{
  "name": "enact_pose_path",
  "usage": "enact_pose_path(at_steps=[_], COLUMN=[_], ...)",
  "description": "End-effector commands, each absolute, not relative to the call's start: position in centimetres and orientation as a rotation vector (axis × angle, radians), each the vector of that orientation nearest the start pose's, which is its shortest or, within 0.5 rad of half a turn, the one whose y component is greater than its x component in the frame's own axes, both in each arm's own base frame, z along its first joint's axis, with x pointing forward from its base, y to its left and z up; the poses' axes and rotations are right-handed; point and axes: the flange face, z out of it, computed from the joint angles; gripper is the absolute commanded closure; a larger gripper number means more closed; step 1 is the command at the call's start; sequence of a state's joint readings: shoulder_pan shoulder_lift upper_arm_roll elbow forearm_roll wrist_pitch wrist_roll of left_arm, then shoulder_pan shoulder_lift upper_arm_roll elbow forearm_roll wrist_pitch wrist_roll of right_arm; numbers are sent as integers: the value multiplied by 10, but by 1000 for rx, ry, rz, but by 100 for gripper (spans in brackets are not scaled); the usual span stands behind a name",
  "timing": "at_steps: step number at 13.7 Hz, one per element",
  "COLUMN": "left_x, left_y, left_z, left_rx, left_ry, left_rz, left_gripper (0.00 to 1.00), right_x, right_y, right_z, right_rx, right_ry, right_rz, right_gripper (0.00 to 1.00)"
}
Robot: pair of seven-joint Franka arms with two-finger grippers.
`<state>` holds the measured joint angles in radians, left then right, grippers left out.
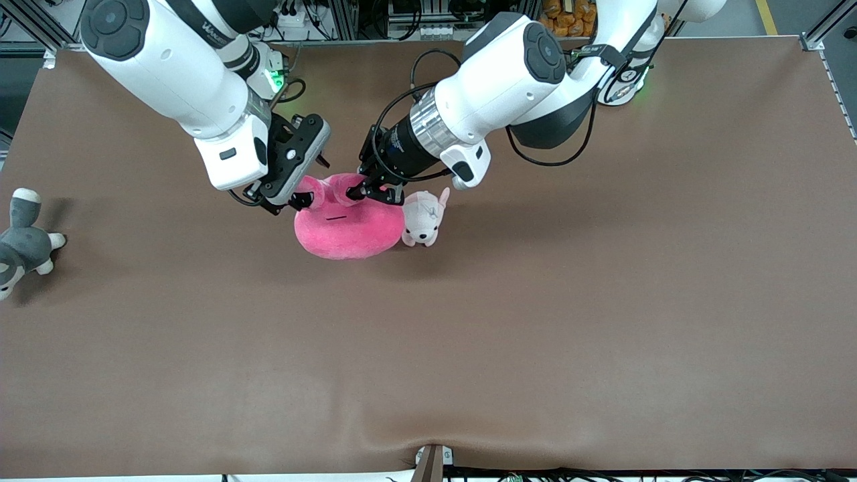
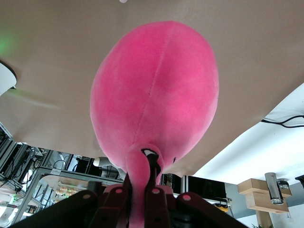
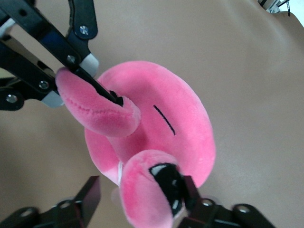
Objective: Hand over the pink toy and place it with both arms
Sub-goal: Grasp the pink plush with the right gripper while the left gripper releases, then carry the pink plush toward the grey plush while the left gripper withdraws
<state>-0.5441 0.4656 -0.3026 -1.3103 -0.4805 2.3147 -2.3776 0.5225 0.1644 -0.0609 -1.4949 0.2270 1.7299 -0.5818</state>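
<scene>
The pink toy (image 1: pixel 345 231) is a round hot-pink plush with two bulging eyes and a thin line for a mouth. It is held up over the table, at the robots' side. My left gripper (image 1: pixel 358 192) is shut on one eye bulge, and the body (image 2: pixel 156 90) hangs from the pinch (image 2: pixel 140 190). My right gripper (image 1: pixel 309 194) straddles the other eye bulge (image 3: pixel 152 190) with its jaws open (image 3: pixel 140 194). One finger touches the dark eye patch and the other stands apart from the plush. The right wrist view also shows the left gripper's fingers (image 3: pixel 102 92) clamped on their bulge.
A small pale pink-and-white puppy plush (image 1: pixel 423 219) lies on the table toward the left arm's end. A grey-and-white plush animal (image 1: pixel 23 244) lies at the table's edge at the right arm's end. Brown tabletop (image 1: pixel 535 321) stretches toward the front camera.
</scene>
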Motion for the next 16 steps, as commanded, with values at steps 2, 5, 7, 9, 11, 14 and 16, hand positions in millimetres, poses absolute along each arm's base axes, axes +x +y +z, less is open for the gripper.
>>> enact_pose_path(at_steps=[2,5,7,9,11,14,16], left_x=[517,517,518,522,521,536,542], left_y=[-524,-524,-523,-518,-510,-474,-450], left_z=[561,561,561,562,575,591,597], left_rx=[1500,1498,1490,1484,1489,1547,1656], left_ry=[2007,2009,2012,2018,2009,2033,2043], left_rz=[-758,-759,-767,-764,-744,-626,-463], left_gripper=[100,100,100,44,0,0,0], right_x=[543,543,547,551,555,566,577], right_y=[294,289,275,260,244,211,177], right_z=[582,584,588,591,592,590,582], right_rx=[-2559,-2575,-2618,-2666,-2708,-2757,-2781], right_ry=[-1443,-1419,-1336,-1234,-1139,-1012,-945], right_rz=[-133,-125,-120,-89,-73,-42,-19], right_gripper=[100,100,100,100,100,100,100])
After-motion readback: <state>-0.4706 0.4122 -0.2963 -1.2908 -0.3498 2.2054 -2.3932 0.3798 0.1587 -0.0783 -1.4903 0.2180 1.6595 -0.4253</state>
